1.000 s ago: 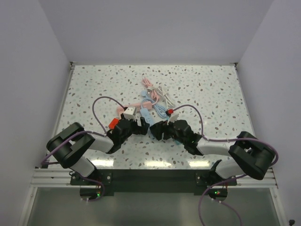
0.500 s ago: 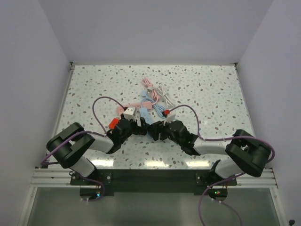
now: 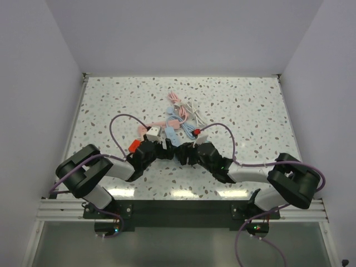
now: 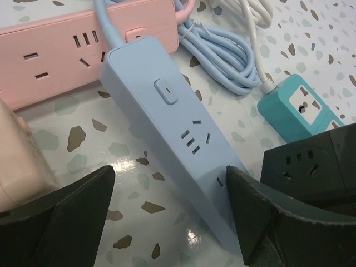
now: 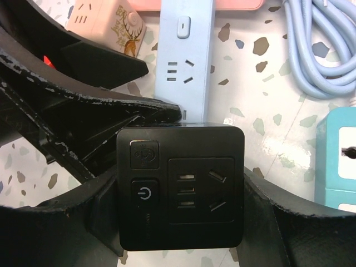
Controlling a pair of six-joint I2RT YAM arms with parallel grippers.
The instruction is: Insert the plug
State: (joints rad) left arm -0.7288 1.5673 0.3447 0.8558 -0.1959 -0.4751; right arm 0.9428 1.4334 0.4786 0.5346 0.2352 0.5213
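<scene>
My right gripper (image 5: 181, 225) is shut on a black cube socket (image 5: 181, 186), its outlet face and power button towards the camera. The cube (image 4: 311, 167) hangs just right of my left gripper (image 4: 167, 217). That gripper is open, its right finger over the near end of a light blue power strip (image 4: 172, 128). From above, both grippers (image 3: 167, 147) (image 3: 187, 153) meet at the strip (image 3: 173, 133). No plug's prongs show; the plug is hidden.
A pink power strip (image 4: 67, 55) lies behind the blue one. A cream cube socket (image 5: 105, 22) sits to its left and a teal cube socket (image 4: 300, 108) to the right. Coiled blue cable (image 4: 222, 50) and white cable (image 4: 256, 16) lie further back.
My right gripper has barely moved, still holding the black cube close to the left gripper. The left arm has stayed in place, its jaws a little narrower.
</scene>
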